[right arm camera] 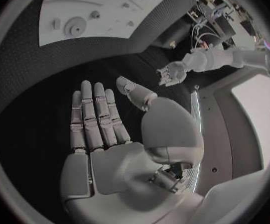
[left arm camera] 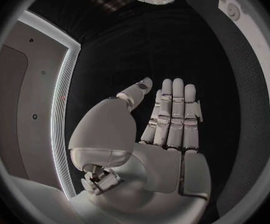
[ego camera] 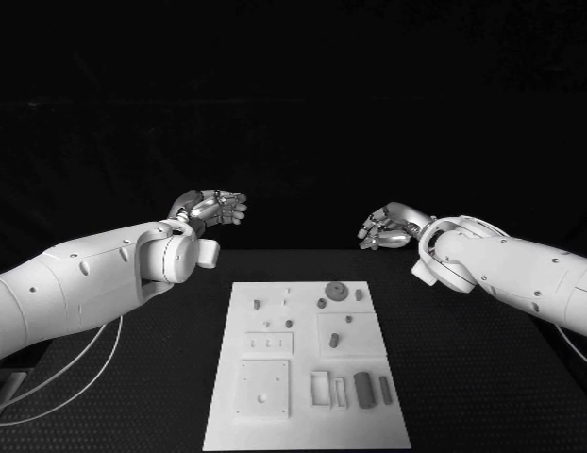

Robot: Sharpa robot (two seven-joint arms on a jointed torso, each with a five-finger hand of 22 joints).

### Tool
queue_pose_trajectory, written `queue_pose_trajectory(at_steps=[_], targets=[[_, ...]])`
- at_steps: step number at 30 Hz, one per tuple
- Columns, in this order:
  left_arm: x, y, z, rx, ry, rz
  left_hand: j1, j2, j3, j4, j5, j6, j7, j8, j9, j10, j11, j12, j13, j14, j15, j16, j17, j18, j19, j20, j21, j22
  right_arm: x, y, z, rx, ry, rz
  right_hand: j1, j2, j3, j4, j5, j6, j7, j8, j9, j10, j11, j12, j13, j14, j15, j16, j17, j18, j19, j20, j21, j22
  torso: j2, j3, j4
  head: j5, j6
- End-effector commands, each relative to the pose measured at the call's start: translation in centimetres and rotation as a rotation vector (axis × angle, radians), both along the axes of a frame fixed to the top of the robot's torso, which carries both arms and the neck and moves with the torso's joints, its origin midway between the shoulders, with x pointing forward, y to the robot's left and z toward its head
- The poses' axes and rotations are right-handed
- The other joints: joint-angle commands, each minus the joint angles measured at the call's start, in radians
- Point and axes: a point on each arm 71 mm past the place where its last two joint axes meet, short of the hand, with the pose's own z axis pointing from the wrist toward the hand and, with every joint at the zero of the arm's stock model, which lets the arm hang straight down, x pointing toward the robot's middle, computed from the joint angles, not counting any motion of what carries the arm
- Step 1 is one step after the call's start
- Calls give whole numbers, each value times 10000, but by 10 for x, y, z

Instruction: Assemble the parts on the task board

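1. The white rectangular task board (ego camera: 308,363) lies in the middle of the black counter (ego camera: 484,377), between the two arms.
2. Small grey parts lie on the board: a round disc (ego camera: 334,290) near its far edge and an upright oblong block (ego camera: 363,389) near its near right corner.
3. The left hand (ego camera: 212,208) hovers above the counter's far left, fingers straight side by side, holding nothing.
4. The right hand (ego camera: 386,226) hovers opposite, fingers likewise extended and empty.
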Motion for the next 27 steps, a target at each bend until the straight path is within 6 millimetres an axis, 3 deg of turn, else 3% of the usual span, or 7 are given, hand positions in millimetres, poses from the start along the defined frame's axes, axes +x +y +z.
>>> queue_pose_trajectory(at_steps=[1,5,8,11,14,24,27], targets=[[-6,-8,2,-159,-41,-533,-148,-62,6,-96,-52,23,-52,-79,-34,-60,63,-110,-34,-5,-27,16,33,-1,-90,-14,81,251,-5,13,-2,-3001,-1051,1090,12,-119,36,0,-44,133,-27,-66,25,138,-21,-77,42,317,-165,113,194,220,352,9,116,-25,244,9,91,-60,-96],[-12,-17,1,-298,38,-828,-293,-174,51,-160,-92,-68,27,-168,-86,-304,232,-327,-103,56,-37,60,114,16,-94,-28,223,248,-8,23,-4,-3751,-1327,1561,93,-246,82,-3,-114,195,-53,-132,31,280,-66,-131,90,548,-289,137,401,361,626,43,176,-76,463,25,216,-158,-105],[-17,-18,2,-352,92,-957,-344,-201,65,-173,-109,-94,20,-190,-100,-372,238,-389,-121,68,-35,75,144,21,-102,-27,273,247,-10,30,-8,-4195,-1474,1867,146,-301,110,-1,-121,230,-60,-180,36,429,-120,-145,135,688,-348,128,536,443,767,73,206,-105,617,19,296,-211,-115],[-21,-19,2,-414,112,-1051,-367,-225,65,-178,-118,-96,12,-194,-103,-390,239,-408,-125,58,-31,72,151,21,-114,-24,287,247,-12,36,-9,-4456,-1574,2153,163,-372,108,-8,-109,257,-62,-209,39,487,-138,-178,153,745,-376,97,616,490,828,90,214,-123,767,-6,345,-269,-148],[-23,-20,2,-535,178,-1083,-394,-237,66,-176,-126,-101,5,-199,-106,-402,241,-422,-128,50,-27,69,158,21,-124,-21,301,246,-15,43,-12,-4650,-1700,2389,59,-506,-31,-9,367,249,-88,-275,36,493,-121,-281,156,775,-392,14,728,527,908,119,161,-155,904,-30,394,-302,-108],[-26,-18,1,-580,224,-1107,-452,-235,72,-167,-133,-105,-1,-206,-112,-413,243,-446,-130,38,-23,65,174,26,-141,-16,332,243,-17,53,-22,-5007,-1793,2707,116,-554,-127,-5,287,262,-117,-365,30,473,-82,-466,137,1046,-504,-20,941,605,1182,107,196,-135,1214,-88,509,-432,-74],[-25,-19,0,-592,255,-1141,-459,-234,74,-166,-133,-104,-2,-205,-112,-413,242,-449,-131,36,-22,64,176,26,-144,-16,336,242,-18,54,-27,-5006,-1757,2764,128,-567,-137,-4,222,282,-142,-393,31,446,-57,-552,123,1163,-546,-41,1027,605,1300,71,215,-124,1304,-81,532,-464,-60]])
